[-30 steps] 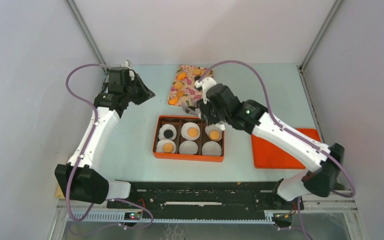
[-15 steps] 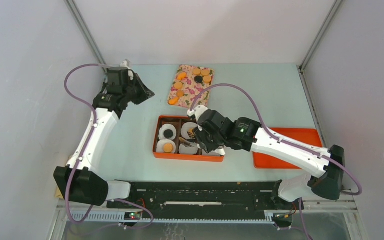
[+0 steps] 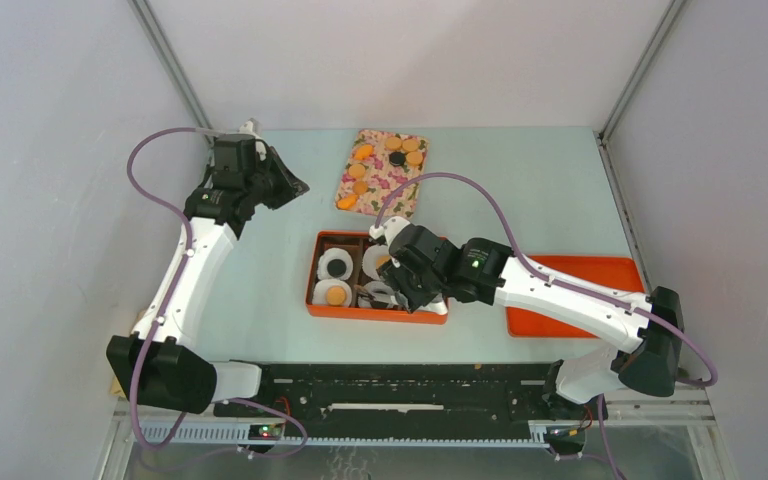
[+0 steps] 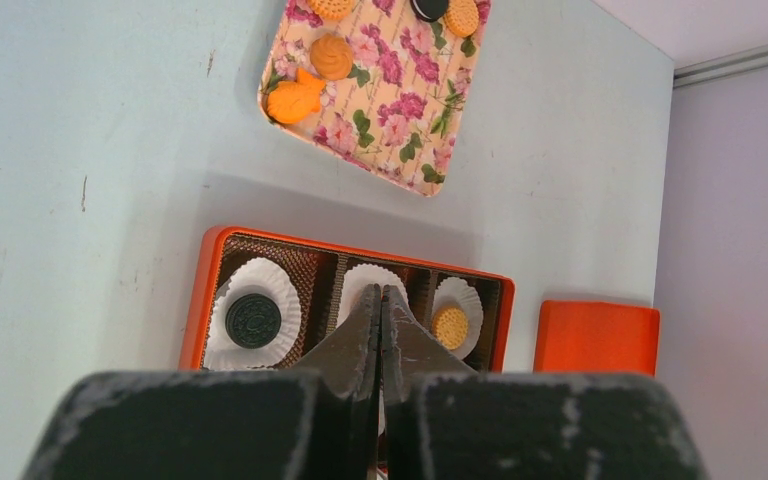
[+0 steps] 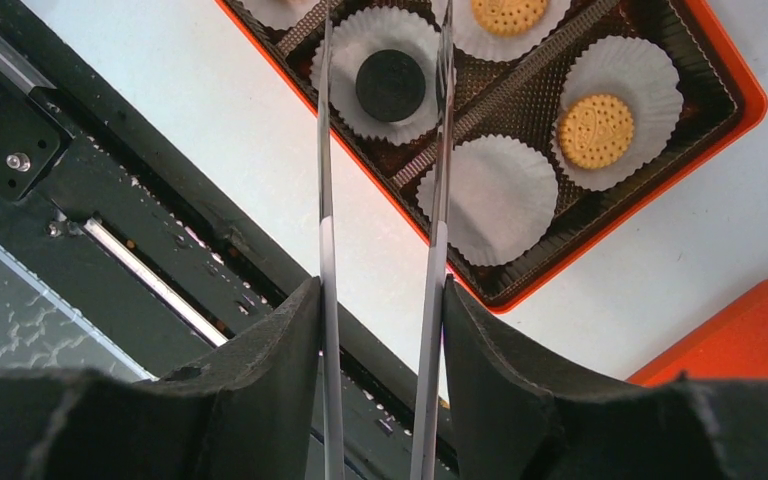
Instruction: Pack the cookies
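Note:
An orange box (image 3: 375, 315) holds six white paper cups. My right gripper (image 3: 398, 290) is shut on metal tongs (image 5: 325, 150) over the box's front row. The tongs' blades stand apart on either side of a black cookie (image 5: 390, 85), which lies in the front middle cup. Tan cookies (image 5: 596, 130) lie in other cups, and the front right cup (image 5: 500, 200) is empty. Several more cookies (image 3: 358, 170) lie on a floral tray (image 3: 385, 190). My left gripper (image 3: 295, 185) is shut and empty, well left of the tray. It also shows in the left wrist view (image 4: 380, 295).
An orange lid (image 3: 560, 300) lies flat to the right of the box. A black rail (image 3: 410, 385) runs along the table's near edge. Grey walls close in the left, back and right sides.
My right arm has swung from the floral tray down to the box's front row with the tongs. A black cookie now lies in the front middle cup. The left arm has not moved.

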Robot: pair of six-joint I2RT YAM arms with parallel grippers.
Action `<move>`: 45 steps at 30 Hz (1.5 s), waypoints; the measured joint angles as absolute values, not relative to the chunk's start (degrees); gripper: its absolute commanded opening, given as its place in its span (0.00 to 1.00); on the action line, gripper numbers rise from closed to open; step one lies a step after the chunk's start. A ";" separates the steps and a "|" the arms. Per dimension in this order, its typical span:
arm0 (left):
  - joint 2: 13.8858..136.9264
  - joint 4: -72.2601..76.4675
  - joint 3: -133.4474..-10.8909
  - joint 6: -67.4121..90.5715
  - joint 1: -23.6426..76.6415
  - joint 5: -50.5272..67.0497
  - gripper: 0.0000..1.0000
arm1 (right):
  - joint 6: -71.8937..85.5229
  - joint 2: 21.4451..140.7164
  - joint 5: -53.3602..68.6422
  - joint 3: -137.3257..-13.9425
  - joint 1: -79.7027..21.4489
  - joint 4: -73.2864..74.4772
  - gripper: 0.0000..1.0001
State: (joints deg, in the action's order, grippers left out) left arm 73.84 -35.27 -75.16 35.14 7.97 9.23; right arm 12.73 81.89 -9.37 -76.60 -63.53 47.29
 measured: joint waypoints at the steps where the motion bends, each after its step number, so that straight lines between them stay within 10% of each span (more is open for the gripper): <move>1: 73.84 -35.27 -75.16 35.11 7.97 9.26 0.02 | 12.75 81.89 -9.37 -76.60 -63.53 47.27 0.52; 20: 74.00 -35.20 -75.16 35.14 8.03 9.47 0.01 | 8.82 83.13 -13.37 -89.58 -50.46 42.04 0.46; 45: 77.41 -34.87 -75.16 34.96 8.14 9.65 0.01 | 4.78 125.12 -12.32 -117.80 -31.83 36.16 0.46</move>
State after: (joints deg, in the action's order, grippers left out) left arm 77.41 -34.87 -75.16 34.96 8.14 9.65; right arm 4.78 125.12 -12.32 -117.80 -31.83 36.16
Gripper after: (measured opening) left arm 0.012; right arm 0.454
